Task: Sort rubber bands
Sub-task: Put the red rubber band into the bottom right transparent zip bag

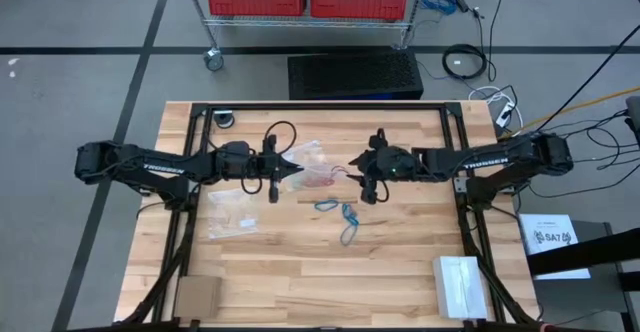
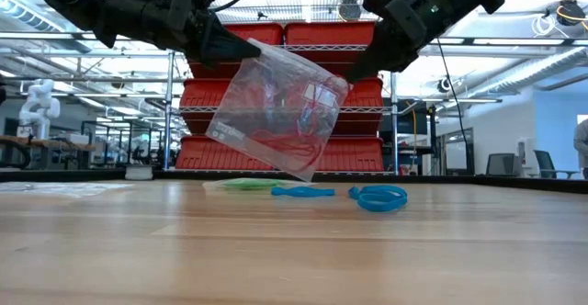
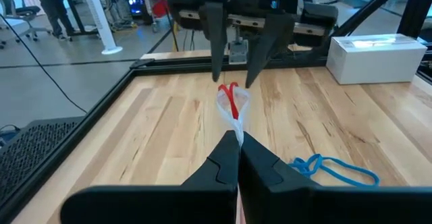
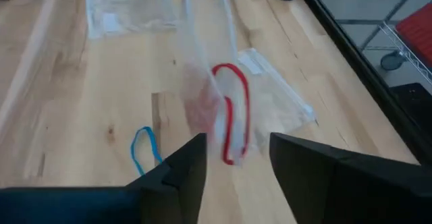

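Note:
A clear zip bag (image 2: 276, 112) with red rubber bands (image 2: 292, 140) inside hangs over the middle of the table. My left gripper (image 1: 292, 168) is shut on it. My right gripper (image 1: 352, 169) faces it from the table's right side and is open. In the right wrist view its fingers (image 4: 185, 166) stand on either side of a red band (image 4: 235, 113) at the bag's edge. I cannot tell whether they touch the bag. Blue rubber bands (image 1: 340, 212) lie loose on the table just nearer than the bag. My left gripper pinches the bag's upper edge (image 3: 236, 124) between its two shut fingers, reaching in nearly level from the table's left side. The bag hangs tilted below and beyond the fingers, its lower corner (image 2: 299, 175) clear of the table.
Other clear bags (image 1: 230, 214) lie flat on the table's left part, and a green band (image 2: 243, 184) shows there in the low view. A white box (image 1: 460, 282) stands at the near right and a cardboard piece (image 1: 198, 294) at the near left.

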